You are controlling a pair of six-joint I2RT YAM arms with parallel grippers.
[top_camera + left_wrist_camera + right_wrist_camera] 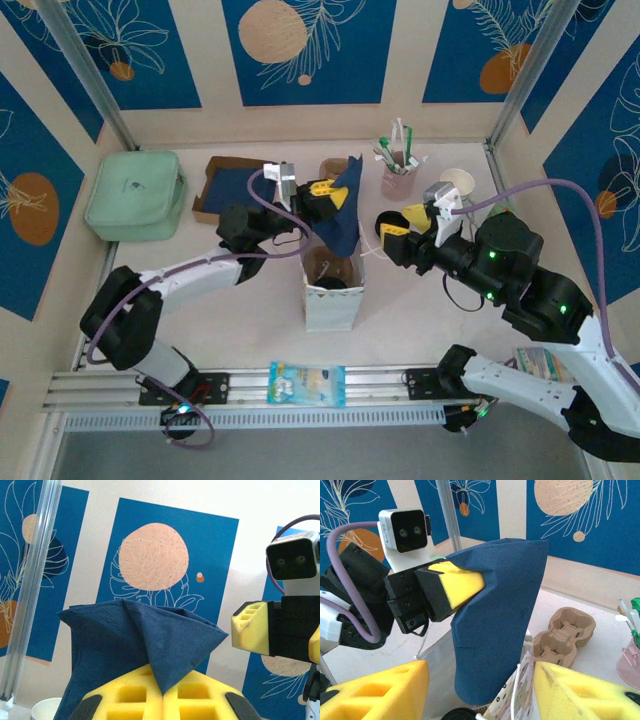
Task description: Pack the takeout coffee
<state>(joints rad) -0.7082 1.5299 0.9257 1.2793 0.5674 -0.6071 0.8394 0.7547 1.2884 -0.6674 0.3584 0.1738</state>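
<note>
A white paper bag (330, 300) stands open at mid-table. Deep inside it shows a black round lid (331, 283), which I take for the takeout coffee (457, 714); its cup body is hidden. My left gripper (328, 192) is shut on a dark blue napkin (340, 225), which hangs over the bag's mouth. The napkin (135, 645) comes out of the closed yellow jaws of the left gripper (164, 695). My right gripper (400, 226) is open just right of the bag. The right gripper (480, 700) has the bag's rim and string handle (519, 690) beyond its spread, empty fingers.
A pink cup of stirrers (398, 176) and an empty paper cup (459, 183) stand at the back right. A brown pulp cup carrier (565, 635) lies behind the bag. A cardboard box of napkins (232, 187) and a green pouch (135, 195) lie back left. A snack packet (307, 383) rests on the front rail.
</note>
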